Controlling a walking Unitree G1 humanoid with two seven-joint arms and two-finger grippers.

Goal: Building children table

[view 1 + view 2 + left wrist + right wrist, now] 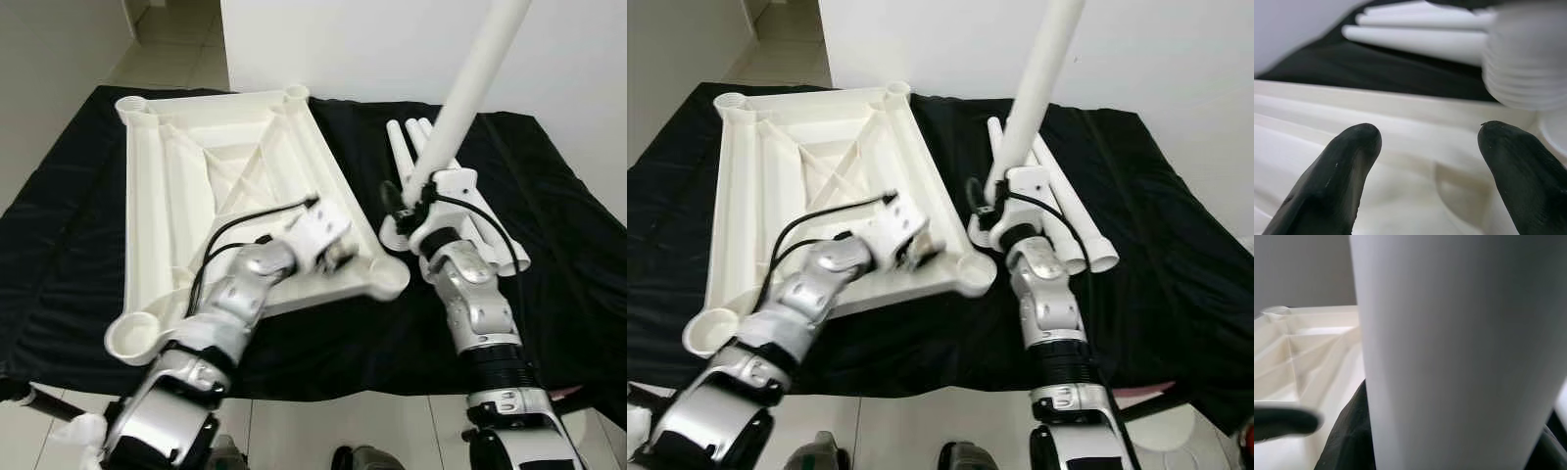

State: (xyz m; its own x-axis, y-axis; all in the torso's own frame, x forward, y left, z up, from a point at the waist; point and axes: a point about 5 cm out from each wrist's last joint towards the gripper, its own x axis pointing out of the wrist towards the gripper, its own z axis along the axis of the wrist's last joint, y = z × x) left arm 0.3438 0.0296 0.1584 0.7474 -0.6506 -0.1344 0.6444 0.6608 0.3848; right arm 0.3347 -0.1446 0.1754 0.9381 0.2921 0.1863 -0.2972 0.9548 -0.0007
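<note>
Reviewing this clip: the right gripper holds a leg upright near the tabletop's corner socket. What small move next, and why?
Probably shift the leg left over the corner socket and lower it: its threaded end sits just beside it, while the open left gripper moves over the upturned tabletop.

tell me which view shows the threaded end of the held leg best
Left wrist view: the ribbed threads of the held leg are close up above the tabletop's corner socket. The eye views show that end only small, beside the right gripper; the right wrist view shows smooth shaft.
</note>
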